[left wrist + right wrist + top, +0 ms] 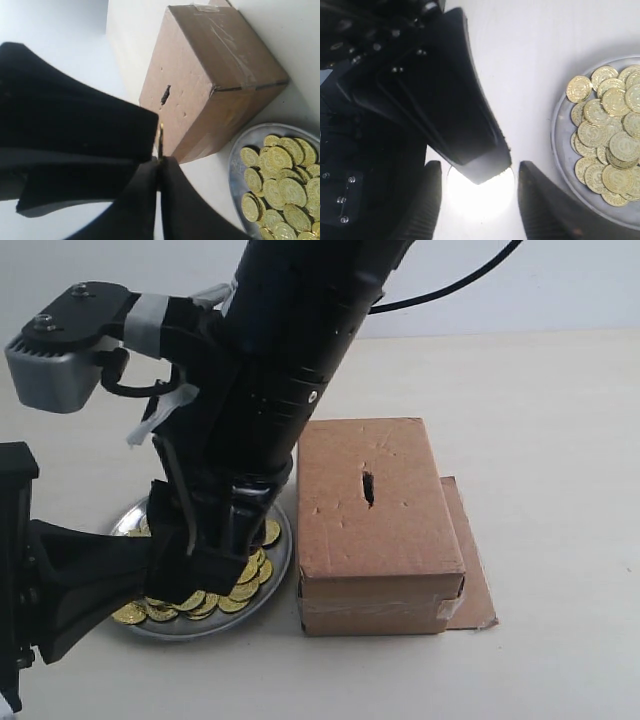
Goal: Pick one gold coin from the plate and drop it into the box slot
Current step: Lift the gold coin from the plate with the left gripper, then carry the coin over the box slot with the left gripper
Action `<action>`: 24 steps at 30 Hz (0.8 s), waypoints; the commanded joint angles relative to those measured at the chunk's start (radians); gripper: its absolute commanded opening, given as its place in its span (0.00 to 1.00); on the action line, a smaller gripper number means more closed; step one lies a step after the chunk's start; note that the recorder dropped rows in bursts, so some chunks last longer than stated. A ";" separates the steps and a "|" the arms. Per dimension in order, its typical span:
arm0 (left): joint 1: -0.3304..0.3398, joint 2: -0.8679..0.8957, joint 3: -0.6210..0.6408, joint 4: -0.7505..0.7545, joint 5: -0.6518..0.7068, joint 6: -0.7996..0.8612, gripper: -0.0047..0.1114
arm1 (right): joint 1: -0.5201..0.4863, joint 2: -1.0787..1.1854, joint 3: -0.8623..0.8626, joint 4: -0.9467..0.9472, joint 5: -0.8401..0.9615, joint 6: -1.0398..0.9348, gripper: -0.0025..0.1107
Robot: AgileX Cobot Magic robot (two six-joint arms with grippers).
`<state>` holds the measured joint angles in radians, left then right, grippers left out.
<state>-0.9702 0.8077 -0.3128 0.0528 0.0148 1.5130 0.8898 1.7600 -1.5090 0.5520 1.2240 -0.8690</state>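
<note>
Desk: Coin in hand, or not?

Photographer: Looks so. The left gripper has its fingers pressed together on a thin gold edge. I read that as one gold coin, held edge-on, the way it must stand to pass through a narrow slit.

Desk: Where is it against the target?

Photographer: Short of it. The box sits just beside the plate, and the slot shows dark in the middle of the box's top, beyond the fingertips. The coin is clear of the remaining coins but not above the slot.

Desk: And the other arm?

Photographer: The right gripper hangs near the plate's rim, fingers well apart, holding nothing. A black arm part, likely the left one's, fills the space before them. From the outside camera both arms crowd over the plate, hiding the pinch itself.

Desk: Next?

Photographer: My judgement: carry the coin across, line its edge with the slit, then let go. A tilt would catch it on cardboard.
</note>
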 commanded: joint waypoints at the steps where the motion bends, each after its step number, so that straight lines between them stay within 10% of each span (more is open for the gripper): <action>1: -0.007 0.007 -0.005 -0.002 0.028 -0.002 0.04 | 0.001 -0.042 0.003 -0.043 -0.024 0.012 0.55; 7: -0.007 0.007 -0.005 -0.008 0.040 -0.114 0.04 | 0.001 -0.200 0.003 -0.406 -0.159 0.269 0.54; 14: -0.007 0.062 -0.166 -0.011 0.178 -0.734 0.04 | 0.001 -0.451 0.003 -0.784 -0.088 0.702 0.35; 24: -0.007 0.593 -0.787 -0.011 0.543 -1.788 0.04 | 0.001 -0.723 0.076 -0.497 -0.003 0.804 0.33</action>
<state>-0.9702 1.3121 -1.0201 0.0478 0.4635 -0.1309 0.8898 1.0909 -1.4717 -0.0185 1.2148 -0.0752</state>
